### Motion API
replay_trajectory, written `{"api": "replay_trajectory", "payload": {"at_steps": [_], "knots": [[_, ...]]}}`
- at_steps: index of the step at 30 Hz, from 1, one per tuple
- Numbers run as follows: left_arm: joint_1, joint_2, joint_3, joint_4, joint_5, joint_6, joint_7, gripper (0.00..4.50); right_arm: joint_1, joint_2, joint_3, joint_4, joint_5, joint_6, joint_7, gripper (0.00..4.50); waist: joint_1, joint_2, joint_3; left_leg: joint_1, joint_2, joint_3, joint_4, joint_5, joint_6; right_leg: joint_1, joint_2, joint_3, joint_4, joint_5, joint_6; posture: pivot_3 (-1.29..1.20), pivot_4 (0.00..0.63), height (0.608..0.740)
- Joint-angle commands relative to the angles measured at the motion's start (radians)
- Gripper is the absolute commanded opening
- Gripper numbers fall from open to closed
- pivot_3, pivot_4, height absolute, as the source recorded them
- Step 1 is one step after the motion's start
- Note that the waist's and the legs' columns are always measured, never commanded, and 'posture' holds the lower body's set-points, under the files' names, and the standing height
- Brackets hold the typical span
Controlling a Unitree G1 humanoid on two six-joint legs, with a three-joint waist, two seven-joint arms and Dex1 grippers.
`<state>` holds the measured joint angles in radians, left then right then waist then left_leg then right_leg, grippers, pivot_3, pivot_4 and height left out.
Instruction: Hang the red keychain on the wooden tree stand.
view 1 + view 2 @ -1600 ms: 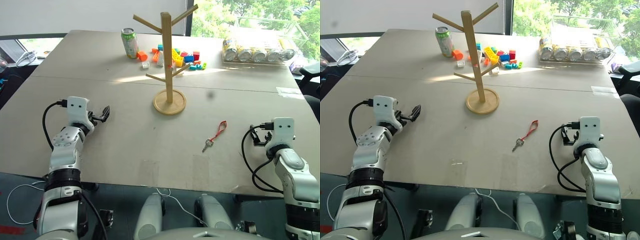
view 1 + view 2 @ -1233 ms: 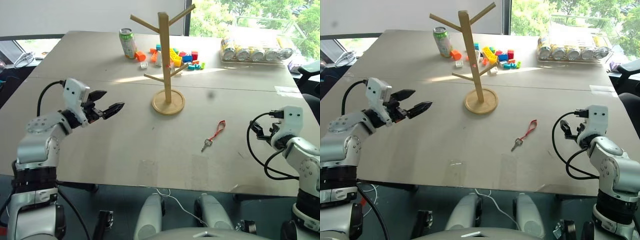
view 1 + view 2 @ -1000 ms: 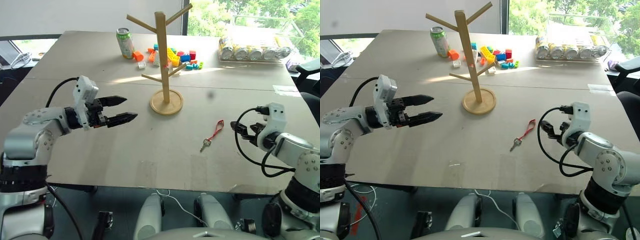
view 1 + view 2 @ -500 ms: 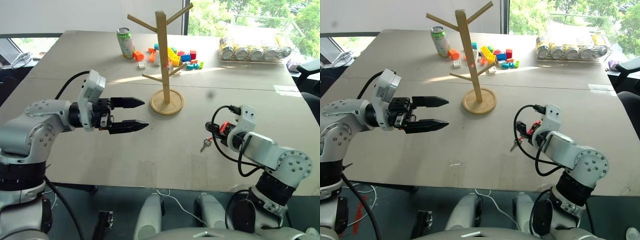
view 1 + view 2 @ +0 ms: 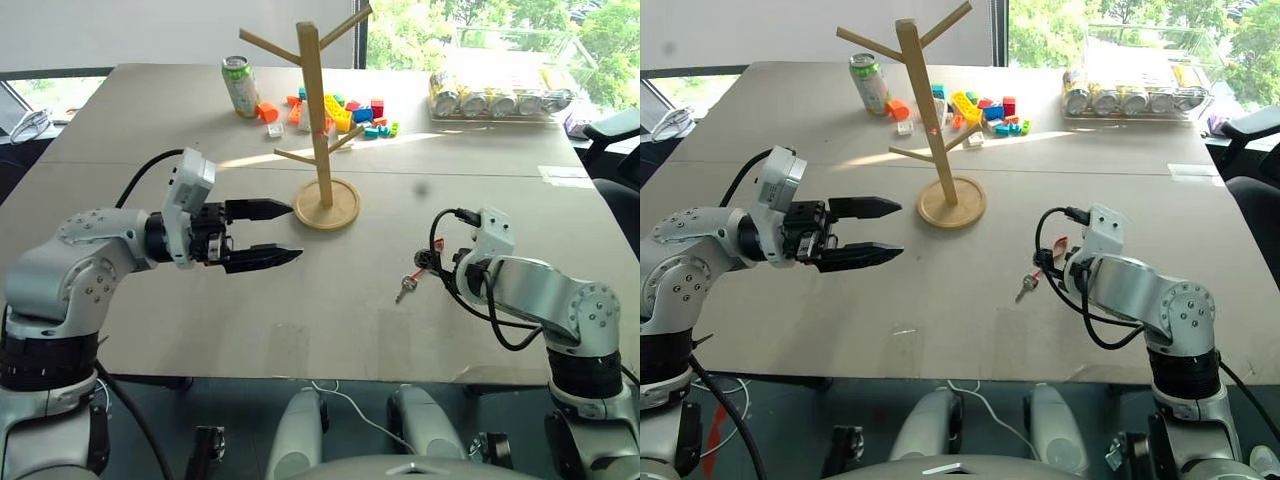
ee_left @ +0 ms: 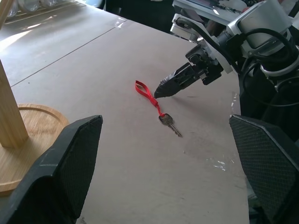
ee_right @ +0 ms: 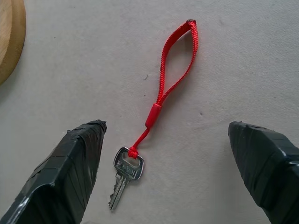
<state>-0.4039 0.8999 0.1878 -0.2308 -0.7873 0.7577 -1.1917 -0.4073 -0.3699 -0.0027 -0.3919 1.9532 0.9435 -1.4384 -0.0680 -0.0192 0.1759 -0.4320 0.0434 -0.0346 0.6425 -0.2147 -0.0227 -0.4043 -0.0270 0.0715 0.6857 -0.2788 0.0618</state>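
Approach stage of the hanging task. The red keychain (image 7: 164, 88) lies flat on the surface (image 5: 300, 320), right of centre in the head views, its cord loop stretched out away from the silver key (image 7: 123, 175); nothing grips it yet. The right hand (image 7: 177, 163) sits directly over it with both fingers spread wide, one to either side of the cord and key, and tilted downward. This straddling pose suggests a pinch on the cord near its red collar, which would leave the loop free to slip over a peg. In the left wrist view the right hand's tips (image 6: 163, 88) appear just beside the loop, close to the surface; whether they touch it cannot be told.

The left hand (image 5: 280, 233) hangs level in the centre-left of the frame, its fingers open and empty, aimed toward the right. It is probably staged to receive or steady the cord.

The wooden tree stand (image 5: 320, 120) stands upright in the upper centre, well apart from the keychain, all pegs bare.
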Motion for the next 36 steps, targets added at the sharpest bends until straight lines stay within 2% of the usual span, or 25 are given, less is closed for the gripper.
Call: {"api": "replay_trajectory", "payload": {"at_steps": [1,14,22,31,34,36], "knots": [[0.015,0.005,0.036,-0.049,-0.022,-0.008,0.010,4.50,-0.018,0.000,0.016,-0.011,0.019,-0.031,-0.010,4.48,0.001,0.000,0.000,0.000,0.000,0.000,0.000,0.000,0.000,0.000,0.000,0.000,0.000,0.000,0.000,0.00,0.150,0.740],[0.026,0.008,0.046,-0.073,-0.041,0.001,0.043,4.50,-0.127,-0.032,0.071,0.171,0.019,0.040,-0.016,4.48,-0.001,0.000,0.000,0.001,0.000,0.001,0.001,0.000,0.000,0.000,0.000,0.001,0.000,0.000,0.000,0.00,0.150,0.740],[0.022,0.006,0.041,-0.085,-0.056,0.001,0.066,4.50,-0.206,-0.020,0.152,0.246,0.019,0.069,-0.093,4.48,-0.004,-0.002,-0.001,0.001,0.004,0.001,0.003,0.000,0.000,0.000,0.004,0.002,0.000,0.001,-0.001,0.00,0.150,0.740],[0.035,0.011,0.055,-0.113,-0.077,0.018,0.090,4.50,-0.264,0.008,0.178,0.332,0.019,0.040,-0.138,4.48,-0.004,-0.003,-0.002,0.001,0.005,0.002,0.005,0.000,0.000,0.001,0.009,0.007,0.000,0.001,-0.002,0.00,0.150,0.740],[0.034,0.016,0.062,-0.118,-0.086,0.024,0.099,4.50,-0.265,0.019,0.182,0.340,0.019,0.032,-0.139,3.68,-0.005,-0.005,-0.003,0.001,0.006,0.002,0.005,0.000,0.000,0.001,0.010,0.007,0.000,0.001,-0.002,0.00,0.150,0.740],[0.030,0.019,0.064,-0.120,-0.093,0.029,0.104,4.50,-0.268,0.025,0.185,0.346,0.019,0.029,-0.137,2.93,-0.008,-0.005,-0.003,0.001,0.008,0.002,0.005,0.000,0.000,0.001,0.010,0.008,0.000,0.002,-0.003,0.00,0.150,0.740]]}}
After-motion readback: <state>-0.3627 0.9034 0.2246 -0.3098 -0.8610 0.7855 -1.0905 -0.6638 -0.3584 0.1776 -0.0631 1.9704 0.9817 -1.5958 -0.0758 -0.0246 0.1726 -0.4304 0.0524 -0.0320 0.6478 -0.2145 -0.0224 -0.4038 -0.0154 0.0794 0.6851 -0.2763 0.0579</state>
